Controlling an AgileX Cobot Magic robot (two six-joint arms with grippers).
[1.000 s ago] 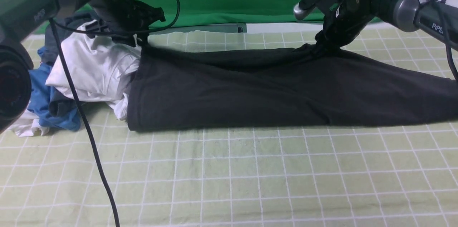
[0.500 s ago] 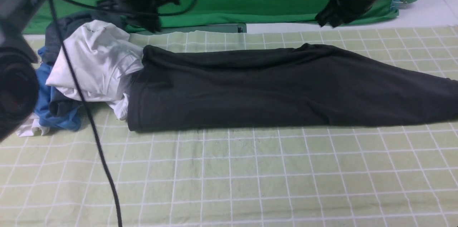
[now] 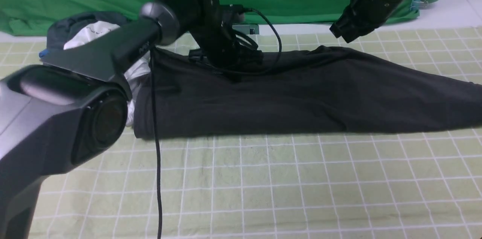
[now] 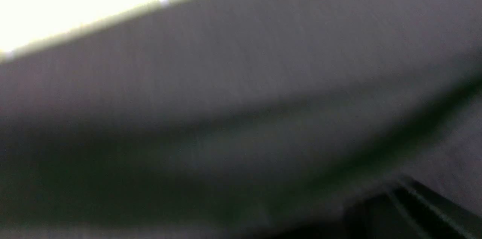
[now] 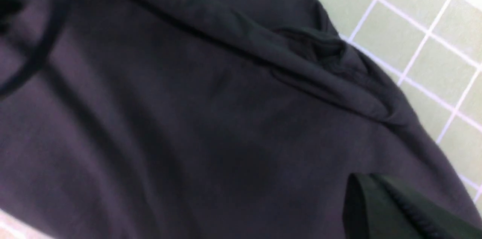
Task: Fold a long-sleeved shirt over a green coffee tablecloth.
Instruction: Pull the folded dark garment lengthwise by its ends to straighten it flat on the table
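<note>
Left arm [image 3: 113, 49] swung over shirt [image 3: 301, 96], wrist-view blurred

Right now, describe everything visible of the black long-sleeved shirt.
The long-sleeved shirt is plain matte black, folded into a long band lying flat on the green coffee tablecloth, tapering rightward. Its left end meets a white garment. The left gripper sits low at its far edge; the right gripper hangs clear above.
</note>
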